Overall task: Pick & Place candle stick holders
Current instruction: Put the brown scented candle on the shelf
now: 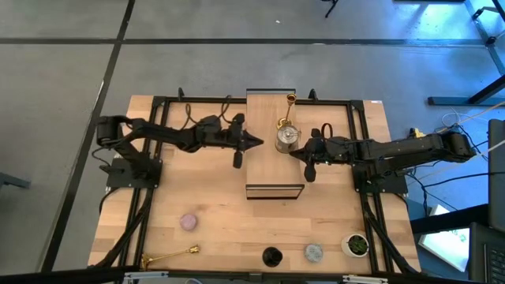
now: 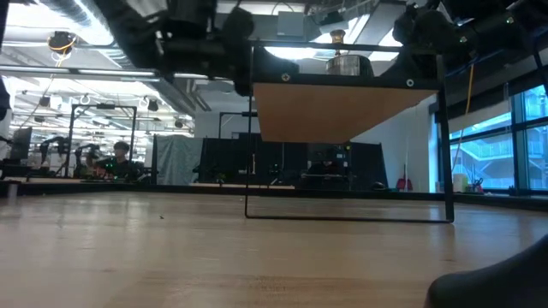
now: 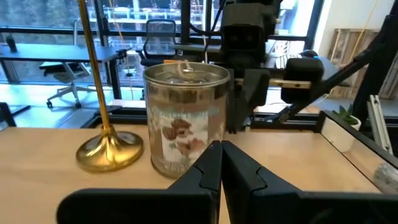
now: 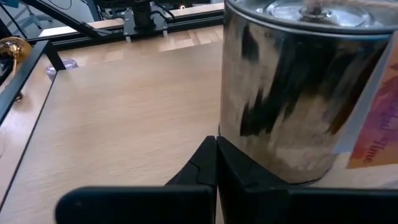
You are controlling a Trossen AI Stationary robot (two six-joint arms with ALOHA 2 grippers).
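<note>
A silver holder (image 1: 287, 136), a shiny tin with a label (image 3: 186, 118), stands on its base on a raised wooden shelf (image 1: 268, 170) at mid-table. A tall gold stemmed holder (image 1: 289, 106) stands on its round foot (image 3: 111, 149) just behind it. My left gripper (image 1: 259, 142) is shut and level, its tips (image 3: 221, 155) a little short of the tin's left side. My right gripper (image 1: 293, 151) is shut, its tips (image 4: 216, 149) at the tin's lower wall (image 4: 273, 112). Along the near edge are a lilac-pink holder (image 1: 188, 222), a gold one lying down (image 1: 170, 254), a black one (image 1: 271, 255) and a grey-blue one (image 1: 313, 252). My right gripper comes at the silver holder from the table's right, slanting slightly down, its shut fingertips (image 4: 219, 142) beside the bottom of the tin's side wall (image 4: 231, 134). Whether they touch the wall, I cannot tell. The tin stands upright on the shelf.
The shelf rests on a thin black frame (image 2: 347, 218) with open room beneath it. A small white pot with a green plant (image 1: 357, 244) sits at the near right. Black rails (image 1: 158, 134) run along the table's sides and far edge.
</note>
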